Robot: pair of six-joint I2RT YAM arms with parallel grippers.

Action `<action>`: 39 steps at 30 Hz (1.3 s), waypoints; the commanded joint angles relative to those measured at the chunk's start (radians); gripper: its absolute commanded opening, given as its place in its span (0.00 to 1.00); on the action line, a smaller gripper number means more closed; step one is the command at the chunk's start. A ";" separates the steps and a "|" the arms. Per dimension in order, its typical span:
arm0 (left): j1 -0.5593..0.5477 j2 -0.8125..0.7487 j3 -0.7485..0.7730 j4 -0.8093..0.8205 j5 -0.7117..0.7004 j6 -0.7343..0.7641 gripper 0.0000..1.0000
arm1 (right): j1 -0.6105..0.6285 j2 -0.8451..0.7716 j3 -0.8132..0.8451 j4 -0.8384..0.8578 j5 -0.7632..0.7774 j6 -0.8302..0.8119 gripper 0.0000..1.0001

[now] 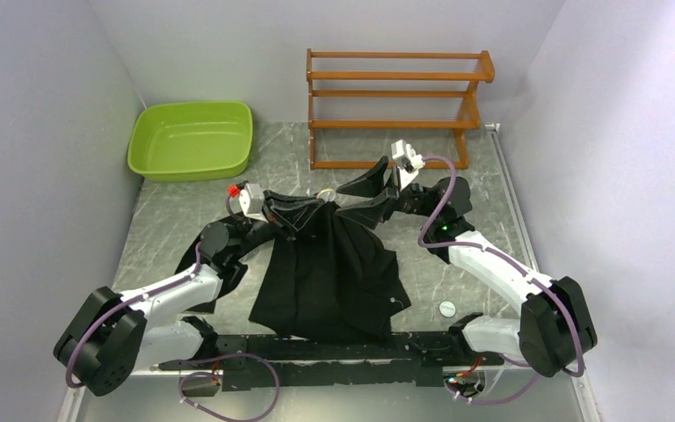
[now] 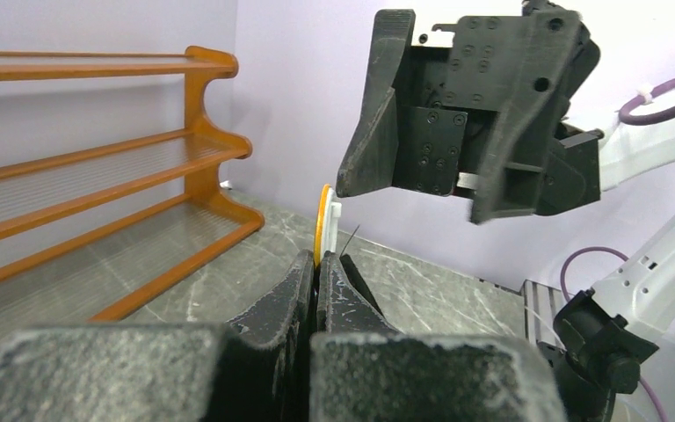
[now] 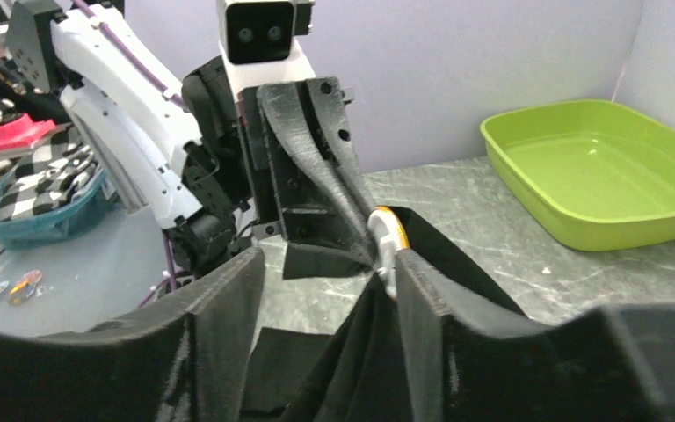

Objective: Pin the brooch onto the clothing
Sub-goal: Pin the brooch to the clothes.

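Observation:
The black shirt (image 1: 330,277) lies on the table's middle, its top edge pulled up toward my left gripper (image 1: 316,202). That gripper (image 2: 318,259) is shut on the brooch (image 2: 324,224), seen edge-on as an orange-and-white disc with a thin pin beside it. In the right wrist view the brooch (image 3: 388,236) sits at the left gripper's tips, with shirt cloth (image 3: 360,352) hanging below it. My right gripper (image 3: 327,264) is open, facing the left one, one finger (image 3: 422,308) next to the brooch. It also shows from above (image 1: 353,199).
A green basin (image 1: 192,139) stands at the back left and a wooden rack (image 1: 395,105) at the back middle. A small round object (image 1: 446,308) lies on the table near the right arm's base. A blue bin (image 3: 44,207) with checked cloth sits off the table.

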 commanded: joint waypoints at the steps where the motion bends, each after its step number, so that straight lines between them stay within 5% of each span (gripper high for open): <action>1: 0.013 0.007 -0.003 0.039 -0.036 0.000 0.03 | 0.012 -0.002 0.012 0.022 -0.052 -0.035 0.64; 9: 0.013 0.033 0.010 0.092 0.029 -0.014 0.03 | 0.028 0.047 0.052 -0.099 -0.030 -0.126 0.69; 19: 0.012 0.057 0.016 0.166 0.091 -0.035 0.03 | 0.029 0.071 0.063 -0.078 -0.025 -0.110 0.53; 32: 0.012 0.024 0.010 0.129 0.100 -0.010 0.03 | 0.027 -0.075 -0.016 -0.192 0.173 -0.231 0.69; 39: 0.012 0.051 0.017 0.190 0.145 -0.042 0.03 | 0.027 0.009 0.037 -0.175 0.061 -0.207 0.72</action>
